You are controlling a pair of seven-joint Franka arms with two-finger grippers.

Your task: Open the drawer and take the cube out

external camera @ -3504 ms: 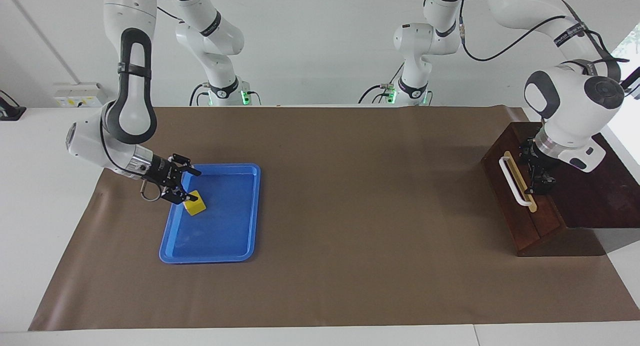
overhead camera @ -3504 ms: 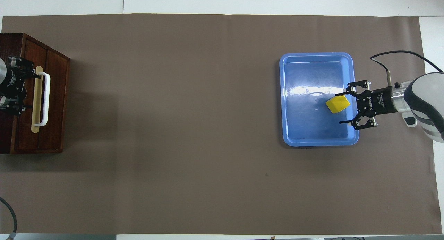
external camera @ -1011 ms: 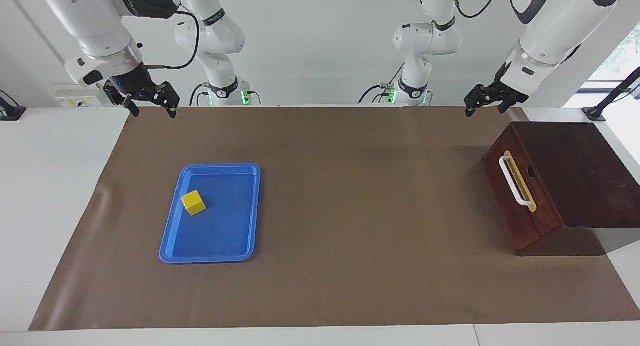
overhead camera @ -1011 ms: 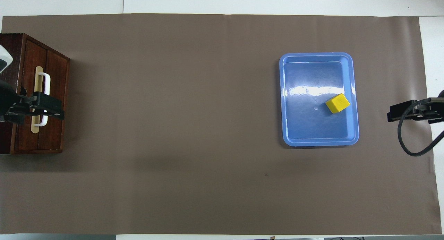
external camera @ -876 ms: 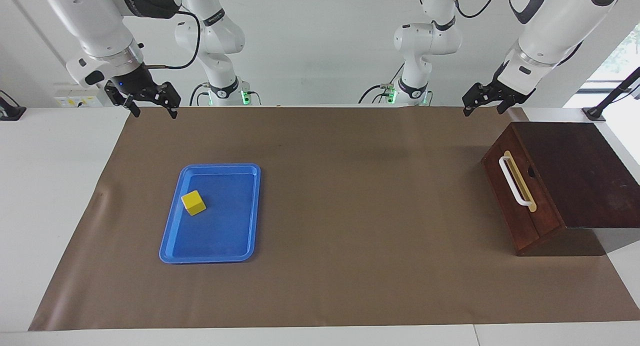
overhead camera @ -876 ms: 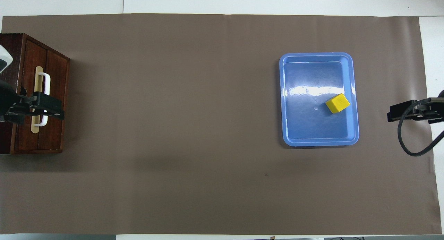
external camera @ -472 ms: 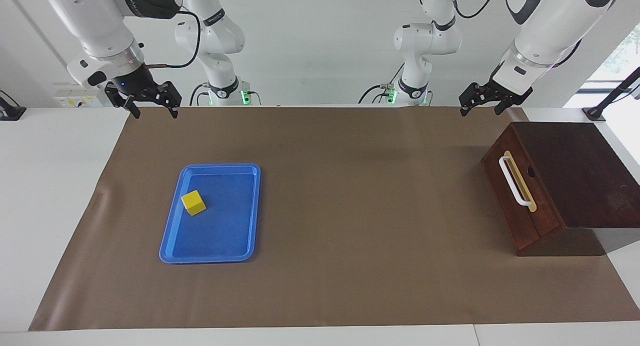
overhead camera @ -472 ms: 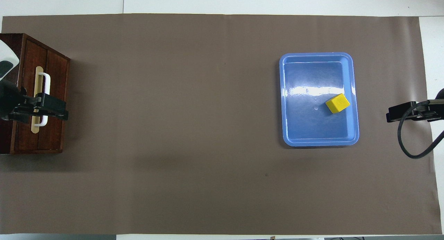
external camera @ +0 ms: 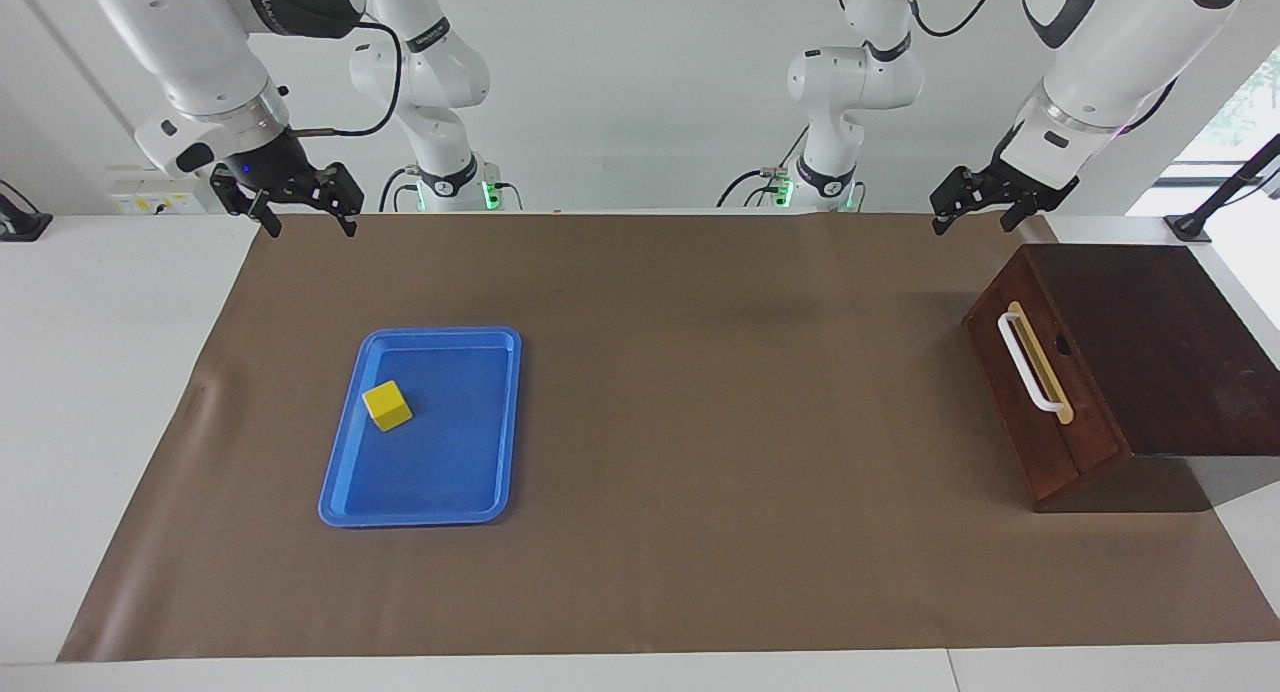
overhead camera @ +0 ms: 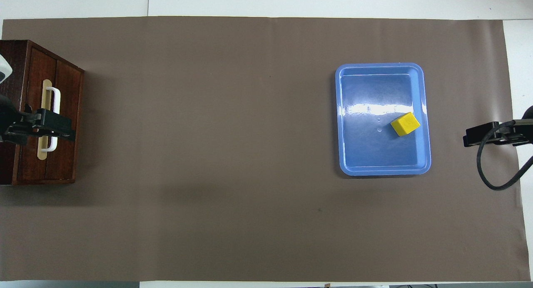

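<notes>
The drawer (external camera: 1043, 412) is shut in its dark wooden box at the left arm's end of the table, and its white bar handle (external camera: 1028, 363) is free. It also shows in the overhead view (overhead camera: 66, 113). The yellow cube (external camera: 387, 405) lies in the blue tray (external camera: 450, 482); the overhead view shows the cube (overhead camera: 405, 124) there too. My left gripper (external camera: 975, 222) is open and empty, raised high by the box; in the overhead view the left gripper (overhead camera: 41, 125) covers the handle. My right gripper (external camera: 310, 227) is open and empty, raised high by the tray; the overhead view shows the right gripper (overhead camera: 483, 137) beside it.
A brown mat (external camera: 740, 422) covers the table. The blue tray (overhead camera: 374, 92) lies toward the right arm's end of it. The wooden box's flat top (external camera: 1150, 342) reaches the table's edge at the left arm's end.
Since 3.5 s ago the right gripper left the cube in the tray and rose, and the left gripper rose off the drawer box. Over the last second both only shifted slightly.
</notes>
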